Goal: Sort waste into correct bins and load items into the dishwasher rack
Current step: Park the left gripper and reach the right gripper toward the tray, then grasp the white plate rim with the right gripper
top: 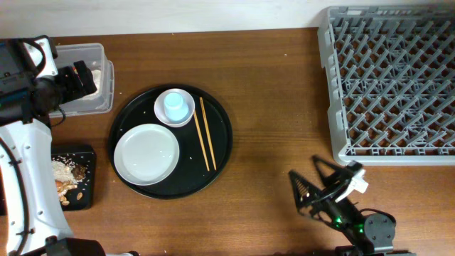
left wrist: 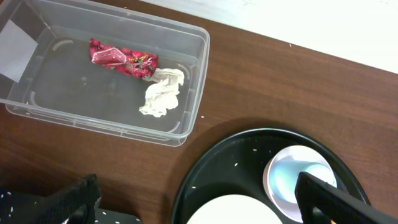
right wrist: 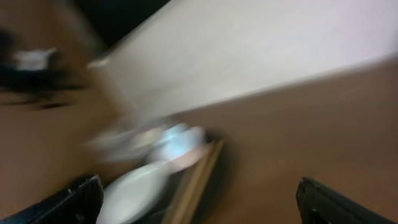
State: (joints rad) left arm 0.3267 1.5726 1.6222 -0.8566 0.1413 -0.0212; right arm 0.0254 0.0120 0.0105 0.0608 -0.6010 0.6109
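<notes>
The clear tub [left wrist: 37, 106] holds the red wrapper [left wrist: 121, 57] and the white tissue [left wrist: 163, 93]. My left gripper [left wrist: 199, 211] is open and empty above the table between the tub and the tray; overhead it [top: 84, 80] is over the tub [top: 99, 53]. The black bin [top: 85, 153] holds beige food scraps [top: 64, 174]. The white plate [top: 146, 153], the pale blue cup [top: 175, 105] inside the white bowl [top: 186, 115], and the chopsticks [top: 206, 133] lie on the tray. The grey rack [top: 391, 82] is at the top right. My right gripper [top: 303, 167] is open and empty.
The large round black tray [top: 220, 153] sits left of centre. The right wrist view is blurred by motion; it shows the plate [right wrist: 137, 186], the chopsticks [right wrist: 199, 174] and the cup [right wrist: 177, 140] faintly. The left arm covers part of the clear tub overhead.
</notes>
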